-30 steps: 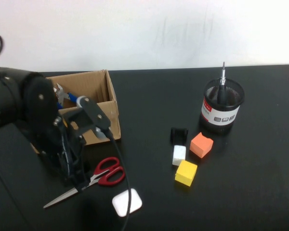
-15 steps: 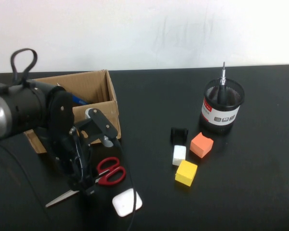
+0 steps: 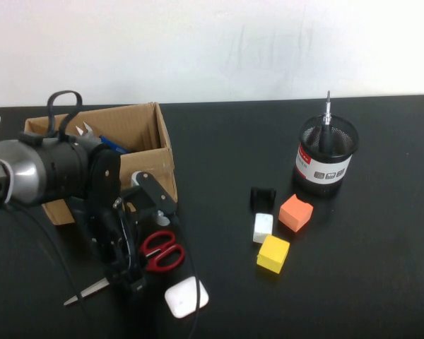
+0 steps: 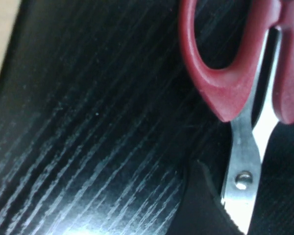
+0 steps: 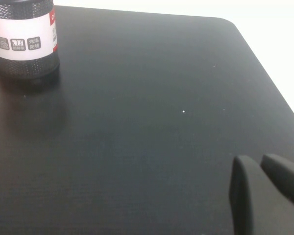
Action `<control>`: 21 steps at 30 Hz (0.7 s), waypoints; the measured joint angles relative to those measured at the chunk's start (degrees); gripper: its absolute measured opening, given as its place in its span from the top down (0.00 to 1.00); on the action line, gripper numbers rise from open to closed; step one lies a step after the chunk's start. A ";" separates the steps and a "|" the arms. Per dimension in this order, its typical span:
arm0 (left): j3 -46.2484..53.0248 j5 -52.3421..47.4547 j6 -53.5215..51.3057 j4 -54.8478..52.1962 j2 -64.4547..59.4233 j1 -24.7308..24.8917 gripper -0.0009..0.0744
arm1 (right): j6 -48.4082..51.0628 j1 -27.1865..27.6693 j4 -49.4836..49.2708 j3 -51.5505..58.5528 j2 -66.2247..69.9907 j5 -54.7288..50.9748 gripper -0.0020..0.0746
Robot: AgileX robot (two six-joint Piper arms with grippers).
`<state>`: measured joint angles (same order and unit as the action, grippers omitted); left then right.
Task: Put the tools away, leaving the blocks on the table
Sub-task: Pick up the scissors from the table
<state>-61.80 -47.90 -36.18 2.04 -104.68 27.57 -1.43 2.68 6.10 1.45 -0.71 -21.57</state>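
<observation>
The red-handled scissors (image 3: 161, 252) lie on the black table (image 3: 219, 155) in front of the cardboard box (image 3: 154, 152). My left gripper (image 3: 131, 280) is down over their blades just behind the pivot, open. In the left wrist view one finger (image 4: 201, 205) sits against the steel blade by the pivot screw of the scissors (image 4: 243, 180). The blue-handled side cutters (image 3: 102, 142) lie in the box. The black screwdriver (image 3: 326, 120) stands in the mesh cup (image 3: 326, 157). The orange block (image 3: 295, 212), white block (image 3: 262, 227) and yellow block (image 3: 273, 253) sit mid-table. My right gripper (image 5: 262, 169) is shut, hovering over bare table.
A white rounded case (image 3: 186, 296) lies just right of my left gripper. A small black object (image 3: 262, 198) stands behind the white block. The mesh cup shows in the right wrist view (image 5: 23, 41). The table's rounded corner (image 5: 230, 24) is far beyond my right gripper.
My left arm has swung forward and right and dropped lower over the scissors' blades. The scissors and blocks have not moved.
</observation>
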 joint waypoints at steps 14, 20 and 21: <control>-0.63 0.20 0.21 -0.92 -1.57 0.00 0.71 | 0.00 0.00 0.00 0.00 0.00 0.00 0.98; -0.63 0.34 0.21 -0.92 -1.57 0.00 0.87 | 0.00 0.00 0.00 0.00 0.00 0.00 0.98; -0.63 0.34 0.21 -0.92 -1.57 0.00 0.87 | 0.00 0.00 0.00 0.00 0.00 0.00 0.98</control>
<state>-62.43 -47.56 -35.97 1.13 -106.25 27.57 -1.43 2.68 6.10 1.45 -0.71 -21.57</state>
